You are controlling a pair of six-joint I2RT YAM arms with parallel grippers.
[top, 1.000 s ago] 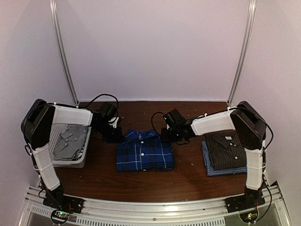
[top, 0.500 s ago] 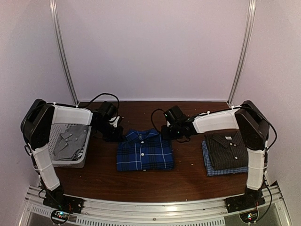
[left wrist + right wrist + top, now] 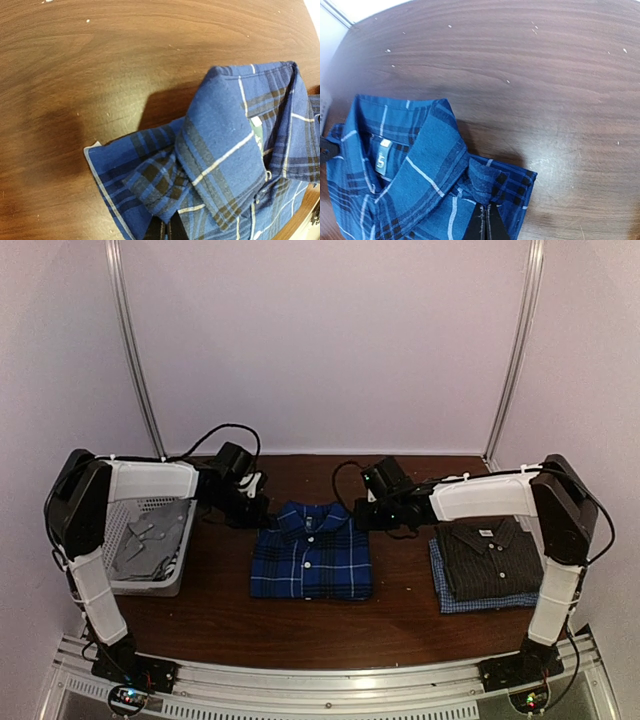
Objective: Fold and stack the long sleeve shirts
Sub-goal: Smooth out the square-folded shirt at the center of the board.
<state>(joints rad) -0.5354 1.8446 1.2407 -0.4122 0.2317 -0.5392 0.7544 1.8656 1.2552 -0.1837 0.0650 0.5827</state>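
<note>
Centre of frame: plaid shirt — royal blue and navy blocks crossed by thin white lines; label inside the collar, pale. Right of frame: dark checked shirt, grey-brown, fine check; pale blue shirt, tiny check, showing at its edges. Left: basket, white mesh; cloth inside, plain grey. Table — dark reddish-brown wood grain, pale specks.

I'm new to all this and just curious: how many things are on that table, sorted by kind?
Shirts: 3 (blue plaid, dark grey, pale blue)
Basket: 1
Grey cloth in the basket: 1
Total: 5
</note>
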